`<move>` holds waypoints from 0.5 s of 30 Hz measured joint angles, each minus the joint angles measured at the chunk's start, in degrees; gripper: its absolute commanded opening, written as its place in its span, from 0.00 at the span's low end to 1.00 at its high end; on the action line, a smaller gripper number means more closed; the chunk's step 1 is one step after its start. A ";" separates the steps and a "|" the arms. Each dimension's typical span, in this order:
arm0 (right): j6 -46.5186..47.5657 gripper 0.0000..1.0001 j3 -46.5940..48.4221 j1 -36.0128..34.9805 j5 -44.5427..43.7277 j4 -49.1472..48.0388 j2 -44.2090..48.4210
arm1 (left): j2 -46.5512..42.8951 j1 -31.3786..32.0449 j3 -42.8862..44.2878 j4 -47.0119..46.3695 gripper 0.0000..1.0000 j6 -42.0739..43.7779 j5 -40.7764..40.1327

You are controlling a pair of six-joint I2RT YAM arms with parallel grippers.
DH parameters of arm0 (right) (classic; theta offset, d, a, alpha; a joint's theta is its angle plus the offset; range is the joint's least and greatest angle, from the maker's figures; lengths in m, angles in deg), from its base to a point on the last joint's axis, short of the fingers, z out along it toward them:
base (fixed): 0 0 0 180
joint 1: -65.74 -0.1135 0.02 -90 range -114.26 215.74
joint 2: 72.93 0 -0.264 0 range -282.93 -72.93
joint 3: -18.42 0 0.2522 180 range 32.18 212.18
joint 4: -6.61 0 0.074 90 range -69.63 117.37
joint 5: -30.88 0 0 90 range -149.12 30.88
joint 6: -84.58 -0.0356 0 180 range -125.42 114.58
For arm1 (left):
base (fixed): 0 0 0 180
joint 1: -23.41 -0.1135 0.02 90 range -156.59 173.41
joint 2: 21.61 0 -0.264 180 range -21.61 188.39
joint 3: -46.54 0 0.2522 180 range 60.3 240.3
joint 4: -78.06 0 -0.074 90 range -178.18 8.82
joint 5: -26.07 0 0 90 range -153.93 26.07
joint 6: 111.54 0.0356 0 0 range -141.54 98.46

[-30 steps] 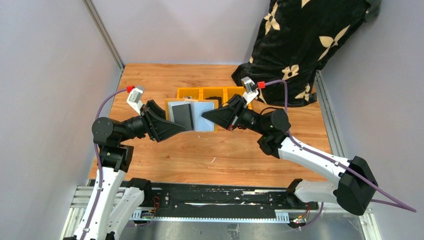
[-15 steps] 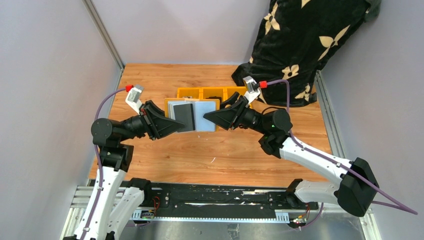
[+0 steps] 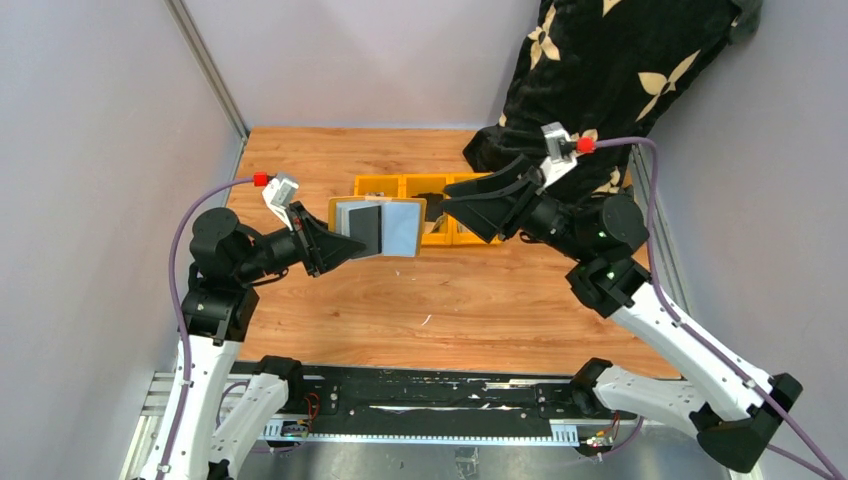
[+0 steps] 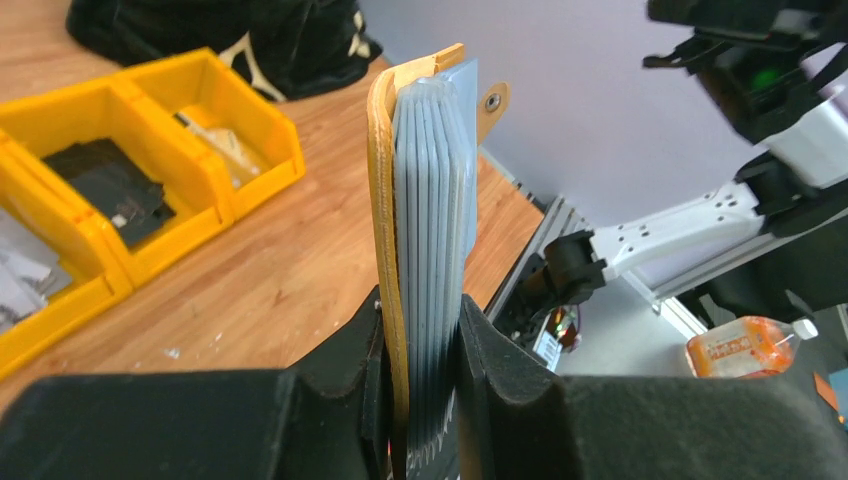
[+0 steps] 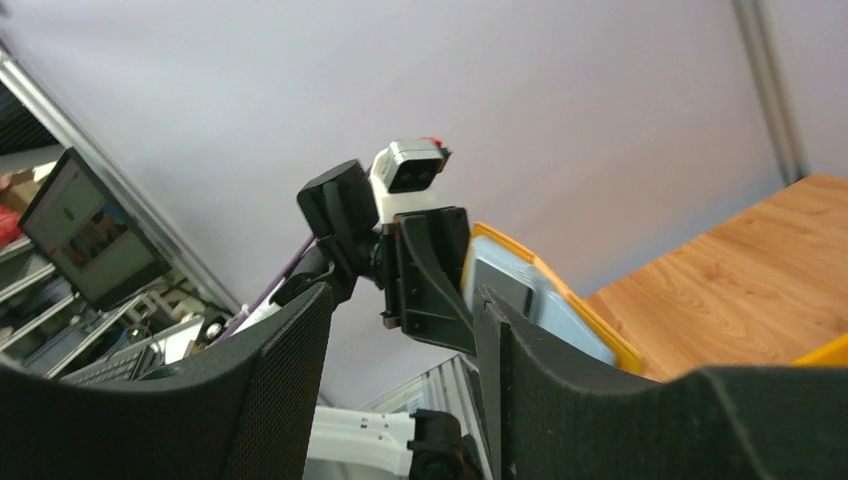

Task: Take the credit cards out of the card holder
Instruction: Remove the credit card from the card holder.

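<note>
Left gripper (image 4: 420,338) is clamped tight on the lower end of the card holder (image 4: 383,200), black fingers (image 4: 350,350) pressed against both faces. The holder is in the air, off the wooden table (image 3: 450,310), just in front of the yellow bins (image 3: 400,185).

Holder: mustard-tan leather-look shell, smooth, thin, with a curved top edge. It stands upright and edge-on in the left wrist view. A short rounded snap tab (image 4: 492,100) with a metal stud sticks out near the top.

Credit cards (image 4: 432,200): a stack of thin pale blue-grey flat edges with rounded corners, packed tight against the shell and all inside the holder. From above the holder shows a dark grey panel beside a pale blue one, with a mustard rim on the left.

Right gripper (image 3: 455,215) is spread wide, holding nothing, well apart from the holder and hovering over the bins. Its finger pads (image 5: 280,380) look textured, matte black.

The bins are glossy hard plastic, rectangular compartments in a row. One holds a black wallet (image 4: 105,185). The table is warm grained wood. Black fabric with cream flower prints (image 3: 600,70) sits at the far right corner.
</note>
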 measured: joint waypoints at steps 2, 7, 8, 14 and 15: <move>0.00 0.58 1.75 -1.03 2.27 0.39 -2.32 | 0.33 0.00 0.02 3.13 0.00 2.58 -0.52; -0.42 0.56 2.89 -4.04 7.52 1.42 -9.97 | 1.36 0.00 0.02 7.06 0.00 5.49 -0.68; -0.70 0.56 2.89 -4.33 8.76 1.68 -11.54 | 1.51 0.00 0.02 7.52 0.00 5.66 -0.68; -2.43 0.54 2.64 -4.68 12.83 1.77 -15.39 | 1.18 0.00 0.17 7.04 0.00 4.22 1.03; -2.62 0.53 2.49 -4.68 13.33 1.60 -15.47 | 1.09 0.00 0.17 6.49 0.00 3.56 1.38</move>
